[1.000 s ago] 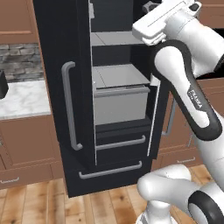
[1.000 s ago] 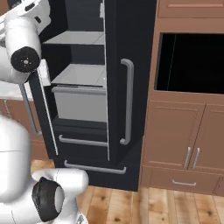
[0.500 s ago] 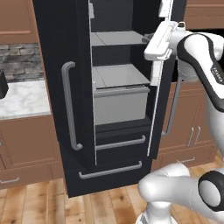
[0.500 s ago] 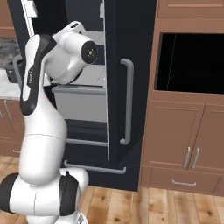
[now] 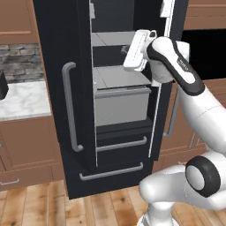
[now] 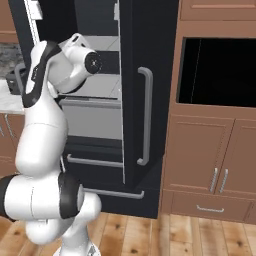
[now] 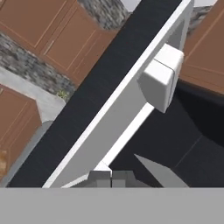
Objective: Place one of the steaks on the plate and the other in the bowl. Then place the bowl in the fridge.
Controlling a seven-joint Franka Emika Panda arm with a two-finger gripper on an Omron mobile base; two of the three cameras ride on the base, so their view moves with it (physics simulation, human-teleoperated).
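Observation:
The black fridge (image 5: 53, 53) stands with both its doors swung open, baring grey shelves (image 5: 117, 77) and a grey drawer (image 5: 121, 106). My white hand (image 5: 137, 48) hovers at shelf height just in front of the opening, beside an open door's inner edge. In the hand view my gripper (image 7: 111, 177) is shut with nothing between its fingers, short of a door's pale inner edge (image 7: 118, 113), near a white door bin (image 7: 159, 81). The steaks, the plate and the bowl are out of view.
A marble counter (image 5: 22, 99) over wooden cabinets lies left of the fridge. A black wall oven (image 6: 220, 70) set in wood, with cabinet doors (image 6: 200, 155) under it, stands to the right. The fridge's long grey handle (image 6: 145, 115) sticks out.
My hand has come down from high by an open door's top and swung left to the fridge opening. The fingers have stayed shut, and the fridge has not moved.

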